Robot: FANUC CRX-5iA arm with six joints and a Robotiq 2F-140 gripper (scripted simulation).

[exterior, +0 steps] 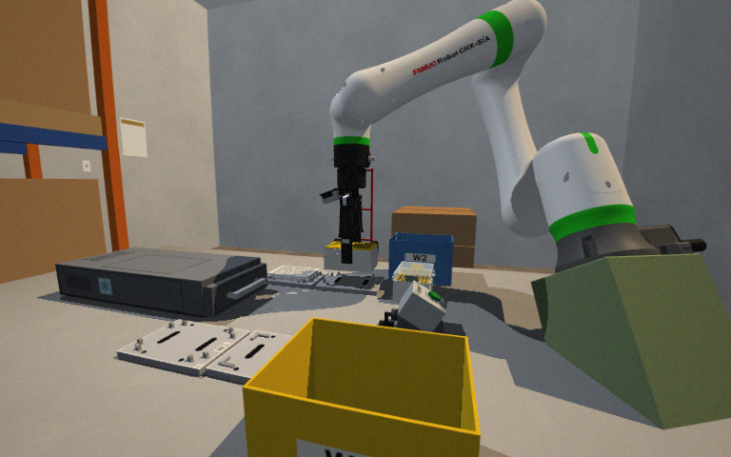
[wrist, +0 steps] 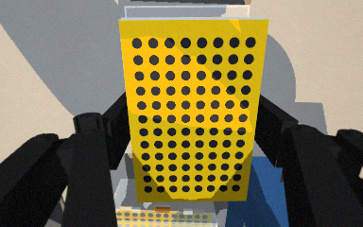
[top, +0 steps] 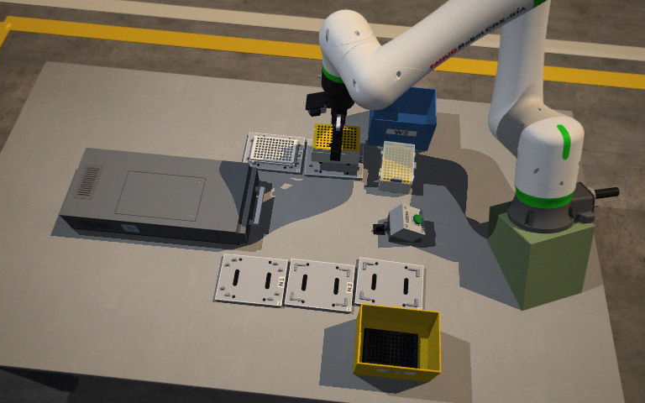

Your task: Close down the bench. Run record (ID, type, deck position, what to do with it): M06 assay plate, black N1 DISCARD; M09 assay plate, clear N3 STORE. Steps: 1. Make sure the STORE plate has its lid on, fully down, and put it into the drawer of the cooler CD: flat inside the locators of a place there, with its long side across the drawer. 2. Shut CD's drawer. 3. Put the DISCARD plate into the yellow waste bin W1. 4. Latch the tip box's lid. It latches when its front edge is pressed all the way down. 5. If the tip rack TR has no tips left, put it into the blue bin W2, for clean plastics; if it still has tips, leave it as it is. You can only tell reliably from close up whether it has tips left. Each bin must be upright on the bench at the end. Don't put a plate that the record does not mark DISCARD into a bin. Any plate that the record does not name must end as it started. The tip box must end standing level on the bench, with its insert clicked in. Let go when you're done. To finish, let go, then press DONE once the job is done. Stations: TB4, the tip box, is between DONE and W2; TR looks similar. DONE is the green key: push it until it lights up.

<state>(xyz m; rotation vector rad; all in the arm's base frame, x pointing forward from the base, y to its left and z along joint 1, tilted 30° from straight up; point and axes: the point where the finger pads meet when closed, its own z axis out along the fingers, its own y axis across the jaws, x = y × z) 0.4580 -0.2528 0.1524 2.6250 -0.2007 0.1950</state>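
Observation:
My gripper [top: 336, 145] is shut on the tip rack TR [top: 335, 138], a grey box with a yellow perforated top. It holds the rack a little above the rack's grey base plate [top: 332, 170], as the exterior view shows [exterior: 350, 254]. In the wrist view the rack [wrist: 193, 95] sits between my fingers; all its visible holes look dark and empty. The tip box TB4 [top: 396, 164] stands right of it, in front of the blue bin W2 [top: 402, 119]. The yellow bin W1 stands upright with a black plate [top: 390, 347] inside. The cooler CD [top: 156, 196] lies at the left, its drawer front [top: 254, 199] close to the body.
A pale gridded plate [top: 272, 149] rests on a nest left of the rack. The DONE key [top: 417, 218] sits on a tilted grey box. Three bare deck nests [top: 320, 285] lie in front. The arm's green pedestal [top: 541, 254] stands at the right.

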